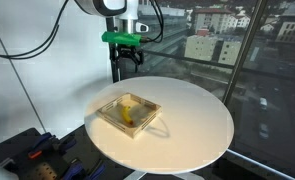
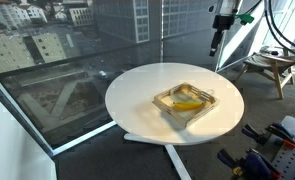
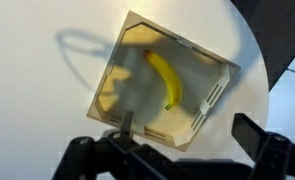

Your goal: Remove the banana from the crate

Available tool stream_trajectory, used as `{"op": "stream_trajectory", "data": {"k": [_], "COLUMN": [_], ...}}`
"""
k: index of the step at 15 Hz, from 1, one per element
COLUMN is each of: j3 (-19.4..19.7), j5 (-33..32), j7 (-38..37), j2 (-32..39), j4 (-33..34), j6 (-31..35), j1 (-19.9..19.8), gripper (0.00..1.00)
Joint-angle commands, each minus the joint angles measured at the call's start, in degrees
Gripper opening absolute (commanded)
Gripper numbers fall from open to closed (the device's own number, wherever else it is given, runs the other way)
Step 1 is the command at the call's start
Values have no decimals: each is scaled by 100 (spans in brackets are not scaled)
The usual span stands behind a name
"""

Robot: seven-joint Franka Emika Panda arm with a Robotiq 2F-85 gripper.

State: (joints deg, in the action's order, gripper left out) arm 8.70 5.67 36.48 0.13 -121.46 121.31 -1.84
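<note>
1. In an exterior view, the end effector (image 1: 126,57) hangs at upper centre, well above the round white surface (image 1: 197,115), fingers spread and gripping nothing.
2. Only the wrist view looks straight down into the crate (image 3: 122,80); the banana (image 3: 165,78) lies on its base, centre frame.

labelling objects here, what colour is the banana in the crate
Yellow; the banana shows best in the wrist view, lying in the light-wood crate.
</note>
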Motion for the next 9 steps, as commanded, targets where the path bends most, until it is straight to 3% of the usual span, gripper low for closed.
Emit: {"op": "stream_trajectory", "data": {"k": [1,9], "j3": [-106,-216], "j5": [147,9], "j7": [622,1929], "j2": [168,428], "j4": [171,307], "j6": [-199,-285], "j1": [-180,-294], "gripper": [100,100]}}
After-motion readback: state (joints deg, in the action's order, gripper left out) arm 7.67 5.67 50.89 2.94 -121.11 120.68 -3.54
